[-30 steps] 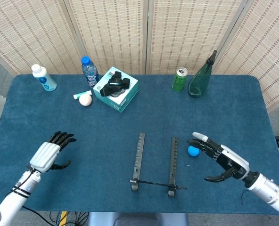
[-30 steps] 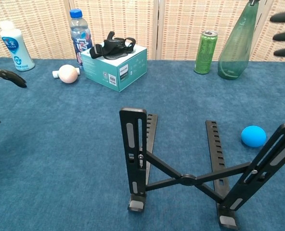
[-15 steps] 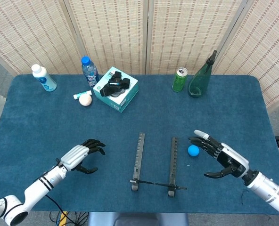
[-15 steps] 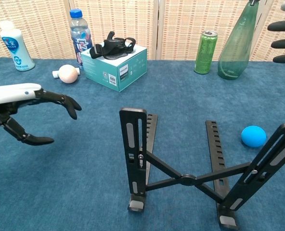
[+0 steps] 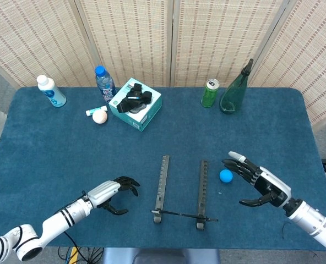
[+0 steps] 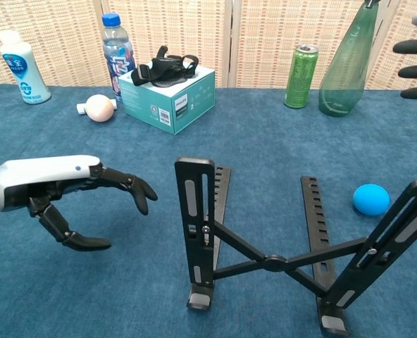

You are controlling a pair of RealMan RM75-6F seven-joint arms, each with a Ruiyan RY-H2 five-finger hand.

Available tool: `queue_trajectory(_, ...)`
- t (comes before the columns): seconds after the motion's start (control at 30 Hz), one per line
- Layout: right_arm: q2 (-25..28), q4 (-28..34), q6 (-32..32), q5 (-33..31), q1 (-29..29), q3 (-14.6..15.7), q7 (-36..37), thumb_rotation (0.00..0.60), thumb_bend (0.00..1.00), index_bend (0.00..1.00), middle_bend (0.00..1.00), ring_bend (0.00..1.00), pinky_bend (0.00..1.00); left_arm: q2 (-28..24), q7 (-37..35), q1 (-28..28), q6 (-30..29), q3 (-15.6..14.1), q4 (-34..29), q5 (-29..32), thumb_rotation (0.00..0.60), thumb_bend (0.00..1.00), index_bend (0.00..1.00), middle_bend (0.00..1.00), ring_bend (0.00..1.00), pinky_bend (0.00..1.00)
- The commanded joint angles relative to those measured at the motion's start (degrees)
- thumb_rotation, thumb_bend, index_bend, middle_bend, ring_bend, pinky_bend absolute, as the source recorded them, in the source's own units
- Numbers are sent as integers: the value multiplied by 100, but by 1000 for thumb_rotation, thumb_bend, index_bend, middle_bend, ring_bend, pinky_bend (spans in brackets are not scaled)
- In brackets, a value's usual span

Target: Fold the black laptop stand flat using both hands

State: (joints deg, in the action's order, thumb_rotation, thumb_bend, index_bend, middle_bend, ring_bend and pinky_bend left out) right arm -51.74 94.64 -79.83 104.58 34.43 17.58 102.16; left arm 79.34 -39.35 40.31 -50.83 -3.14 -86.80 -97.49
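1. The black metal laptop stand (image 6: pixel 265 264) is located near the front edge of the blue tabletop (image 5: pixel 53 132), unfolded, with its uprights raised.
2. The left hand (image 5: pixel 112 193) is held empty, fingers spread and curled, just left of the stand, presumably to take the left upright.
3. The right hand (image 5: pixel 259 184) is held empty and spread, right of the stand, beside a small blue ball (image 5: pixel 225 175).
4. Compared with the earlier frames, the left hand has been advanced rightward toward the stand; the right hand is nearly unchanged.
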Motion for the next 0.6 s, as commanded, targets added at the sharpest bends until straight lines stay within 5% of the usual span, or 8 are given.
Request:
queue_trajectory(0.03,-3,2,14,4,-23,-22,4,600,0,0,123,83,16,122,-126,98,-8,-55,77,-57,600,236,312,146,64,14)
queue_trajectory(0.6,-34,-11,128,-70,-206,-151,66,600,0,0,122,83,16,684,-681,723,44,-205,464,-306,600,236,311,146,64,14)
